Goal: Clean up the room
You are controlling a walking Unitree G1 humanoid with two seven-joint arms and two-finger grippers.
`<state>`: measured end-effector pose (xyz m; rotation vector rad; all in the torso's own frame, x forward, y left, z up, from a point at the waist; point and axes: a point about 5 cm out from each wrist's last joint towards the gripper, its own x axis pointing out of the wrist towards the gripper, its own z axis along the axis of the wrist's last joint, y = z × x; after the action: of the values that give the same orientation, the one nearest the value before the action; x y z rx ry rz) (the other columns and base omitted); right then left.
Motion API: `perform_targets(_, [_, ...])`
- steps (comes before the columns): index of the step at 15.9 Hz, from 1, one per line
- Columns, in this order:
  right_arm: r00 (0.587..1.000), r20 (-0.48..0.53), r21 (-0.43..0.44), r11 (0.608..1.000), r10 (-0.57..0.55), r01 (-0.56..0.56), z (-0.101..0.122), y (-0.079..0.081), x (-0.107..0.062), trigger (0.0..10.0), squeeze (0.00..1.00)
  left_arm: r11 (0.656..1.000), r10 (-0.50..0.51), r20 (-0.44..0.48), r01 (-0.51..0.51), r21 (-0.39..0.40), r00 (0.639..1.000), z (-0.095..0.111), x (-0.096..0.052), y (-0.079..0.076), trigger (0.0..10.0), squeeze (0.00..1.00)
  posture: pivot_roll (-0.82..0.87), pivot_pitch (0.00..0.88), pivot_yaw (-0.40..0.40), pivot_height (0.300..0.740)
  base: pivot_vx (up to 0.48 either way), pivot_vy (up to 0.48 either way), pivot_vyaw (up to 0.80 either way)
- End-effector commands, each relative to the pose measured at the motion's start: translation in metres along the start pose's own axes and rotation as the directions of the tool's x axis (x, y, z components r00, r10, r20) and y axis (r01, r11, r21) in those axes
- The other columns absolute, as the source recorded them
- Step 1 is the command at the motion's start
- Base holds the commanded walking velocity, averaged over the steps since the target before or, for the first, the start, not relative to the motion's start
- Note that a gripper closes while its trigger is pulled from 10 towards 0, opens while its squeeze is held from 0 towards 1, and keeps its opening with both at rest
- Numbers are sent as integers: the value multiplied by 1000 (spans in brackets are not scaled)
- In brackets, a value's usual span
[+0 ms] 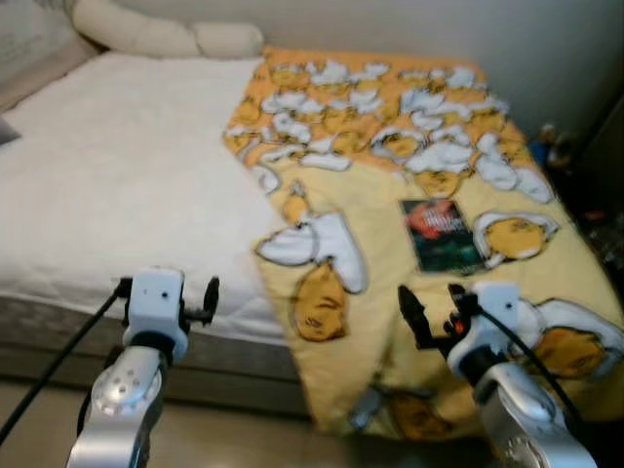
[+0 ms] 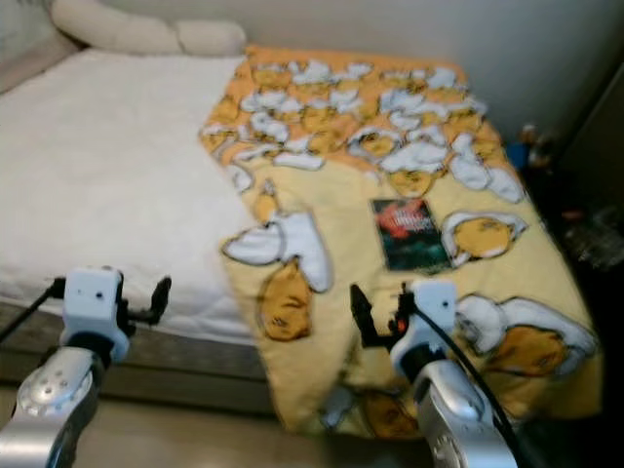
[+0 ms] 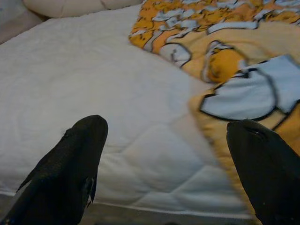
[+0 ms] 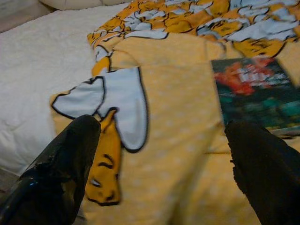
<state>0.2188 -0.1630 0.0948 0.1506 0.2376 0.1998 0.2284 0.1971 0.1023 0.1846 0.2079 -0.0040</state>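
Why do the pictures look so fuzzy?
Both eye views are soft all over, so the book cover on the yellow blanket can't be read; the right wrist view blurs it too; the left wrist view is sharper on the white mattress, with its dark fingers looming close.

Open white mattress (image 1: 127, 175) ahead of the left gripper (image 3: 164, 159), fingers spread wide, nothing between them and the quilted surface. Just to its right, the folded-back edge of the yellow blanket (image 1: 390, 195). Ahead of the right gripper (image 4: 164, 164), also spread wide, smooth blanket with free passage forward. Farther ahead and to its right, a dark book (image 1: 441, 234) lying flat on the blanket. Beyond, at the far end of the bed, pillows (image 1: 161, 35) against the wall.
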Motion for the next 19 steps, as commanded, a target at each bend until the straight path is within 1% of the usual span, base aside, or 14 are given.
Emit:
perform_targets(1, [1000,13,-12,1000,-12,12,5,-5,-1,10000,1000,1000,-13,5,13,3,1000,2,2,-3,10000,918,-119,0,24,740,0,-375,0])
perform_targets(4, [1000,19,9,1000,-18,18,5,-5,0,10000,1000,1000,-22,7,22,5,1000,3,4,-3,10000,918,-122,0,31,740,0,-375,0])
perform_targets(8, [1000,4,-2,1000,23,-23,3,0,5,10000,1000,1000,-30,9,30,5,1000,4,3,-6,10000,914,-108,0,23,740,0,-379,0])
perform_targets(10, [1000,2,6,1000,30,-30,4,0,9,10000,1000,1000,-24,5,24,4,1000,2,2,-5,10000,914,-108,0,18,740,0,-377,800])
perform_targets(16, [1000,-1,6,1000,30,-30,4,-2,10,10000,1000,1000,-26,9,26,2,1000,3,2,-6,10000,910,-110,0,14,740,0,-377,800])
perform_targets(18, [1000,-18,25,1000,18,-18,-1,-2,12,10000,1000,999,-19,-12,18,-26,1000,-1,1,-6,10000,890,-107,0,6,740,0,-178,0])
perform_targets(19, [1000,-21,27,999,24,-23,-2,0,14,10000,1000,1000,-11,-10,10,-18,1000,0,1,-5,10000,886,-105,0,2,740,0,0,0])
